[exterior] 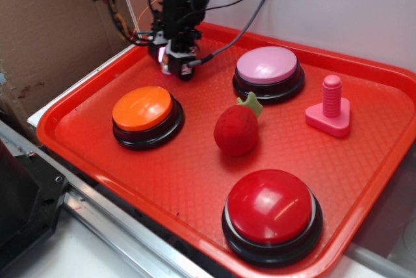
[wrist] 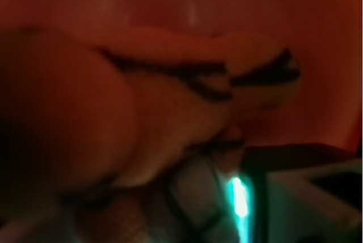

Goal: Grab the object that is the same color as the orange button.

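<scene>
The object, a small orange plush tiger [wrist: 187,107] with black stripes, fills the blurred wrist view, pressed close against a grey finger pad [wrist: 195,192]. In the exterior view it is hidden under my gripper [exterior: 177,65], which is down at the back left of the red tray [exterior: 84,154] with its fingers drawn close together on the tiger. The orange button [exterior: 143,108], a glossy orange dome on a black base, stands in front of the gripper and slightly left of it, apart from it.
A pink-domed button [exterior: 267,65] stands at the back. A red fuzzy strawberry [exterior: 236,130] lies mid-tray. A pink peg on a base [exterior: 331,112] stands at the right. A red-domed button [exterior: 272,208] is at the front. Cables [exterior: 244,21] hang behind the arm.
</scene>
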You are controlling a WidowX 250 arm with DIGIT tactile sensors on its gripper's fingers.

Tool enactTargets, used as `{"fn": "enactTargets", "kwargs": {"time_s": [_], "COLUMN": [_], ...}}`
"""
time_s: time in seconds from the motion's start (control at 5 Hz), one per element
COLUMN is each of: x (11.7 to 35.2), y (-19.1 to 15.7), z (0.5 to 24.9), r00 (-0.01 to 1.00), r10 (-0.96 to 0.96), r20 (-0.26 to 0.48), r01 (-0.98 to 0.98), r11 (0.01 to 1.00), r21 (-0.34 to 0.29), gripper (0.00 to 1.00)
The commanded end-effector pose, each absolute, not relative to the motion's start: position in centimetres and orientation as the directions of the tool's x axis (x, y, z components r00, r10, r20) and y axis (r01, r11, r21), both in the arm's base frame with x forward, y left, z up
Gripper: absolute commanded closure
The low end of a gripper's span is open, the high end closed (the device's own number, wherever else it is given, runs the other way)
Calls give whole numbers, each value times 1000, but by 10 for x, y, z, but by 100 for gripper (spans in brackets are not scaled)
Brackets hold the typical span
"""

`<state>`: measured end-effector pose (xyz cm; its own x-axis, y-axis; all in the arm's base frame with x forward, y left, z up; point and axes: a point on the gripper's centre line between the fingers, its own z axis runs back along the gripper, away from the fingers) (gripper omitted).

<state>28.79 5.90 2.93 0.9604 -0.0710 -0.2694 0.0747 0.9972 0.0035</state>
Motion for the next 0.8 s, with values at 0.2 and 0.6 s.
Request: {"fn": "enactTargets", "kwargs": {"time_s": [0.2,0.6], "x": [182,155], "y": [-2,-29], "z": [193,258], "r00": [994,998], "r10": [108,25], "r20": [17,52], "r01": [-106,-23], "r11": [990,999], "r21": [-97,-46], "gripper": [100,99]}}
